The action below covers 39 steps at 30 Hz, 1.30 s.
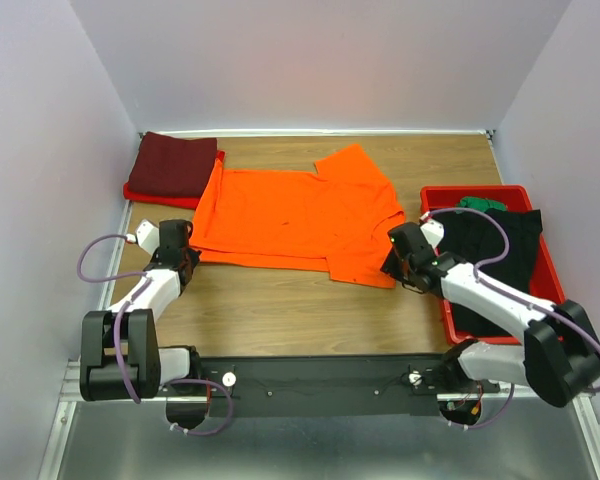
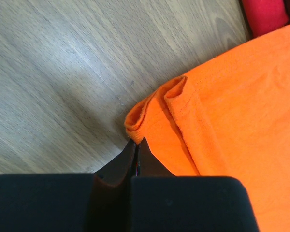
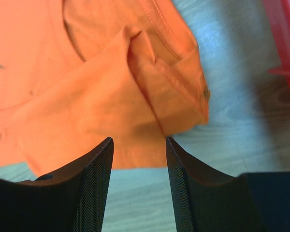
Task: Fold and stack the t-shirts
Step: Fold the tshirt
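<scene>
The orange shirt [image 1: 290,215] lies spread flat in the middle of the desk [image 1: 280,310], its collar end towards 3 o'clock and its hem towards 9 o'clock in the top view. One sleeve points to 12 o'clock and the other to 5 o'clock.

The left jaws sit at the shirt's 8 o'clock corner, right at the hem. In the left wrist view they are pressed fully together, and the hem corner puckers up into two small rolls at their tips (it looks nipped between them, only at the very edge). The rest of the cloth lies flat on the wood at 3 o'clock of the tips.

The right jaws hang at the shirt's 4 o'clock side, over the near sleeve. The right wrist view shows them standing well apart with nothing between them. The sleeve's folded edge crosses below the gap, just to the 6 o'clock side of the tips, and bare desk shows in the gap.

At 10 o'clock of the desk a folded maroon shirt [image 1: 175,163] rests on a red shirt [image 1: 140,192], touching the orange shirt's far hem corner. At 3 o'clock stands a red tray [image 1: 475,190] holding a black shirt [image 1: 525,240], with a green shirt [image 1: 472,203] bunched at its far end.
</scene>
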### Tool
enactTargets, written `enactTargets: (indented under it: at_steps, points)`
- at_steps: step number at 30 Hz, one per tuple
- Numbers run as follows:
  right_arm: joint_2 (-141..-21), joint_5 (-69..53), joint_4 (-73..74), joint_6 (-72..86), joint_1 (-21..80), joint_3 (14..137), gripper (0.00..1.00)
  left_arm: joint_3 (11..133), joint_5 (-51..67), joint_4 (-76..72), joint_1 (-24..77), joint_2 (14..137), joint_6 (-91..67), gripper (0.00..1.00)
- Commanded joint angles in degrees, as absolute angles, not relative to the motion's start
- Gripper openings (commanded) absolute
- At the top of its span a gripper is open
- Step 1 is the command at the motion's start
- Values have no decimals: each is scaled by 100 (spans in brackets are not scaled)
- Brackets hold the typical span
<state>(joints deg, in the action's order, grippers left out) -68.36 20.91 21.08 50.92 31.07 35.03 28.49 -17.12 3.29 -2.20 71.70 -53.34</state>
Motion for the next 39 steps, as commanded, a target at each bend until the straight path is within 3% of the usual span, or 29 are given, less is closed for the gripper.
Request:
enactTargets:
  at_steps: [1, 19, 21, 27, 29, 32, 39]
  points:
    - [-7443, 2225, 2197, 4966, 3041, 3832, 54, 3014, -1758, 395, -255, 7242, -5160, 0]
    - [-7304, 1661, 2118, 5062, 3041, 3322, 56, 3102, -1626, 352, -255, 7321, -5010, 0]
    - [-7365, 1609, 2039, 5045, 3041, 3348, 56, 3146, -1643, 456, -255, 7304, -5010, 10]
    - [-7365, 1520, 1934, 5027, 3041, 3375, 54, 3269, -1749, 755, -255, 7015, -5054, 29]
    - [-7400, 1538, 1934, 5019, 3041, 3401, 37, 3305, -1749, 826, -255, 6944, -5062, 32]
    - [-7444, 1503, 1925, 4984, 3041, 3498, 23, 3357, -1714, 879, -255, 6856, -5080, 33]
    - [-7479, 1521, 1925, 4931, 3041, 3708, 12, 3559, -1845, 844, -255, 7145, -5124, 33]
